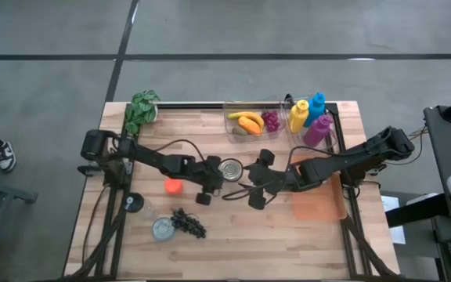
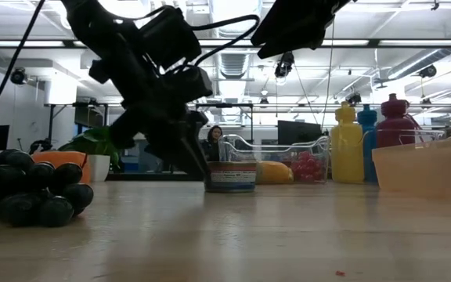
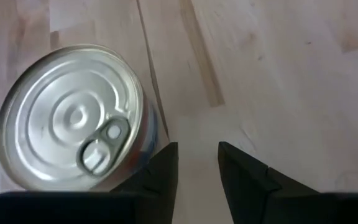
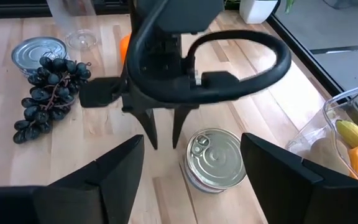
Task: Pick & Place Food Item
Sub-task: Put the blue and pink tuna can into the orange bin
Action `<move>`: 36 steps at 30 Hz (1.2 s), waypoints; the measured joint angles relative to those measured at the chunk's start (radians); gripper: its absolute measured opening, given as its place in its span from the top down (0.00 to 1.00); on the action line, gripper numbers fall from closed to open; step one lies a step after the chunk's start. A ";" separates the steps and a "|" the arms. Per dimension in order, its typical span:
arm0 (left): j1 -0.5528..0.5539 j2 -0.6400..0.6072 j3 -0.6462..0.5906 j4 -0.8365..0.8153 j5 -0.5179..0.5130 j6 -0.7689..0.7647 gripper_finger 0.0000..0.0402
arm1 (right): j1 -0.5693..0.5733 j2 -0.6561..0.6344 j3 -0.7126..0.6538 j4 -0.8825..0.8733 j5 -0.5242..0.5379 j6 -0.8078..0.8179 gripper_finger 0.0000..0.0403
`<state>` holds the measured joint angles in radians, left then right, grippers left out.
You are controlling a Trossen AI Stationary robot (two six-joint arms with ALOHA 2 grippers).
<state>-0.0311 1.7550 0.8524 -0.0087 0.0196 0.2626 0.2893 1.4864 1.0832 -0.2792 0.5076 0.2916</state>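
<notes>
Inside clear bin (image 1: 229, 117): banana (image 1: 248, 120), grapes (image 1: 270, 120).

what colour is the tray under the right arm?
Translucent orange tray, flat on the table's right side; clearest in the high view.

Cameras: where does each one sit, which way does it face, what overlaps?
High view: overhead, straight down on the table; both arms show, left gripper and right gripper flanking the can.
Low view: table height, level across into the room; left gripper beside the can.
Left wrist view: looks down past its own fingers, the can beside them, not between.
Right wrist view: looks past its open fingers at the left gripper.
Shared: the can appears in all four; the grapes in three.
</notes>
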 joint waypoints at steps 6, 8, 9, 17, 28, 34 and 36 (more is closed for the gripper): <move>0.004 -0.047 -0.002 -0.089 -0.042 -0.014 0.71 | 0.000 0.000 0.000 0.001 0.000 0.000 0.34; 0.009 -0.053 -0.002 -0.120 -0.098 -0.032 0.71 | 0.000 0.000 0.000 0.000 0.000 0.000 0.35; 0.012 -0.054 -0.002 -0.120 -0.129 -0.042 0.71 | 0.000 0.000 0.000 0.002 0.000 0.000 0.36; 0.046 -0.055 -0.007 -0.100 -0.230 -0.080 0.71 | 0.000 0.000 0.000 0.004 0.000 0.000 0.39; 0.046 -0.045 -0.007 -0.025 -0.201 -0.054 0.71 | 0.000 0.000 0.000 0.007 0.000 0.000 0.36; 0.044 -0.007 -0.005 0.044 -0.188 -0.049 0.71 | 0.000 0.000 0.000 0.009 0.000 0.000 0.34; 0.040 0.001 -0.005 0.056 -0.188 -0.035 0.71 | 0.000 0.000 0.000 0.009 0.000 0.000 0.34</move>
<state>0.0089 1.7564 0.8478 0.0475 -0.1686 0.2279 0.2894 1.4864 1.0832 -0.2699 0.5076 0.2916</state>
